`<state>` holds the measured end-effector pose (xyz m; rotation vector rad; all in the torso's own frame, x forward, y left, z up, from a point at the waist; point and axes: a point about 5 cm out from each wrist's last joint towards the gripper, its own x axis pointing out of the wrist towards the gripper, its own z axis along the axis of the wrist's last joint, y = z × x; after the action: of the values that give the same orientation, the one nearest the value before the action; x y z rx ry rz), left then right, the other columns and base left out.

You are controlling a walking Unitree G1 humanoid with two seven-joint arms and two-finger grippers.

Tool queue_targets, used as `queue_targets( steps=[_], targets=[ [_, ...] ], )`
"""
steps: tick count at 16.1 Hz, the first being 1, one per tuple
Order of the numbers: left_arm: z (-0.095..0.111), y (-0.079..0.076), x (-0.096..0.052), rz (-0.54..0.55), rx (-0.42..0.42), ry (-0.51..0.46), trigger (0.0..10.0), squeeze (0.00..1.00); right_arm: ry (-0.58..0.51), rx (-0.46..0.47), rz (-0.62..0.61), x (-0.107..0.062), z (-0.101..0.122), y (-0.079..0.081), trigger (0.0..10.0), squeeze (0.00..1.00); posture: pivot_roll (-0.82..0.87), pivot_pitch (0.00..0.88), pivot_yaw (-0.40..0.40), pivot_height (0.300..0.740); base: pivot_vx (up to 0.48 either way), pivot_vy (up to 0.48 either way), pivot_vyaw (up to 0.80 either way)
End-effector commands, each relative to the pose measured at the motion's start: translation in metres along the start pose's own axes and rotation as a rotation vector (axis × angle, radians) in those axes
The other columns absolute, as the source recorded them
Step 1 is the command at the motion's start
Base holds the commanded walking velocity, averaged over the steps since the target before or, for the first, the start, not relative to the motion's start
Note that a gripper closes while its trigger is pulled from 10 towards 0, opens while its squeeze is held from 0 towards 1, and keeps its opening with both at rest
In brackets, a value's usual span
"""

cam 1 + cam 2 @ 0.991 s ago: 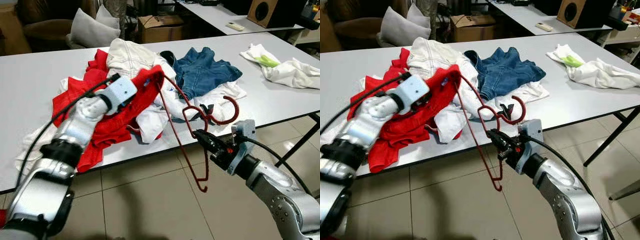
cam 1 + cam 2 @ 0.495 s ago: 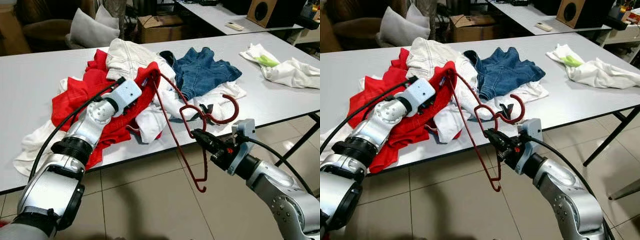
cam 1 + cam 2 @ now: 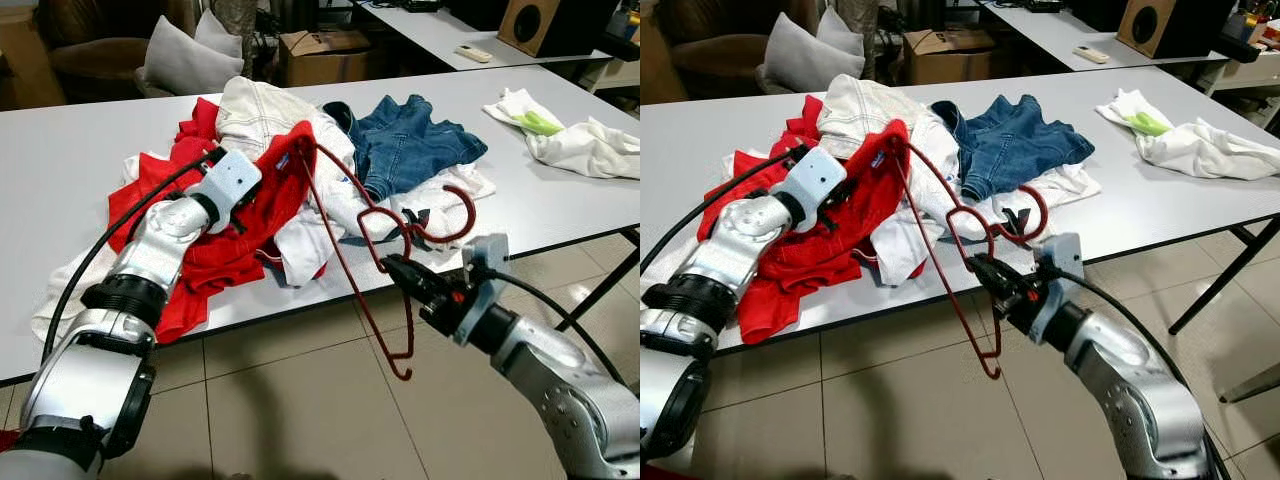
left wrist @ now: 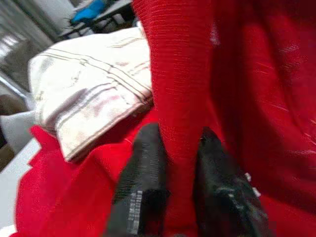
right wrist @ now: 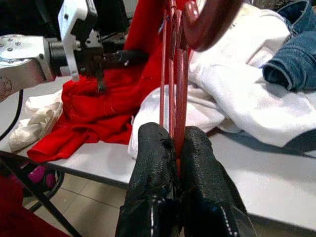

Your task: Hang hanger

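Our right gripper [image 3: 392,266] is clamped on the red hanger [image 3: 375,235], held off the table [image 3: 60,150] edge, one shoulder tucked into the red garment [image 3: 250,215]. Our left gripper [image 4: 173,163] pinches a fold of that fabric. If we pull unevenly, the garment may slide off; the thin wire could twist between the fingers. How deep the shoulder sits looks unclear.

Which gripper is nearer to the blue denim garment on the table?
Left. The left gripper pinches the red garment beside the blue denim garment; the right gripper holds the red hanger off the table edge.
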<state>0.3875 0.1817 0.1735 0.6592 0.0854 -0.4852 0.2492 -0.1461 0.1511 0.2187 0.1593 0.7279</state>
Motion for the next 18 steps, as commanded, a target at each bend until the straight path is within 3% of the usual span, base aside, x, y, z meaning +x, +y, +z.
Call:
queue_targets(
  steps=[1, 3, 7, 10, 12, 15, 18],
  targets=[
    [0.007, 0.004, -0.002, -0.037, -0.019, -0.027, 0.0, 0.0, -0.018, -0.007, 0.01, 0.003, 0.004, 0.0, 10.0, 0.0, -0.13, 0.0, -0.02, 0.74, 0.0, 0.0, 0.0],
    [0.016, 0.011, -0.007, -0.083, -0.03, -0.057, 0.0, 0.0, -0.019, -0.008, 0.014, 0.005, 0.004, 0.001, 10.0, 0.0, -0.11, 0.0, -0.03, 0.74, 0.0, 0.0, 0.0],
    [0.033, 0.044, -0.024, -0.123, -0.009, -0.079, 0.0, 0.0, -0.021, -0.006, 0.007, 0.013, 0.004, 0.001, 10.0, 0.0, -0.09, 0.0, -0.024, 0.74, 0.0, 0.0, 0.0],
    [0.067, 0.081, -0.039, -0.088, 0.01, -0.129, 0.0, 0.0, 0.003, 0.005, -0.033, 0.027, 0.001, 0.001, 10.0, 0.0, -0.09, 0.0, -0.007, 0.74, 0.0, 0.0, 0.0],
    [0.085, 0.092, -0.043, -0.07, 0.054, -0.146, 0.0, 0.0, 0.046, -0.005, 0.022, 0.032, -0.004, 0.007, 10.0, 0.0, -0.08, 0.0, -0.007, 0.74, 0.0, 0.0, 0.0],
    [0.098, 0.092, -0.046, -0.088, 0.086, -0.174, 0.0, 0.0, 0.05, -0.011, 0.053, 0.034, -0.004, 0.011, 10.0, 0.0, -0.08, 0.0, -0.011, 0.74, 0.0, 0.0, 0.0],
    [0.11, 0.08, -0.05, -0.174, 0.119, -0.202, 0.0, 0.0, -0.046, 0.038, -0.046, 0.039, 0.009, -0.002, 10.0, 0.0, -0.07, 0.0, -0.021, 0.74, 0.0, 0.0, 0.0]
  ],
)
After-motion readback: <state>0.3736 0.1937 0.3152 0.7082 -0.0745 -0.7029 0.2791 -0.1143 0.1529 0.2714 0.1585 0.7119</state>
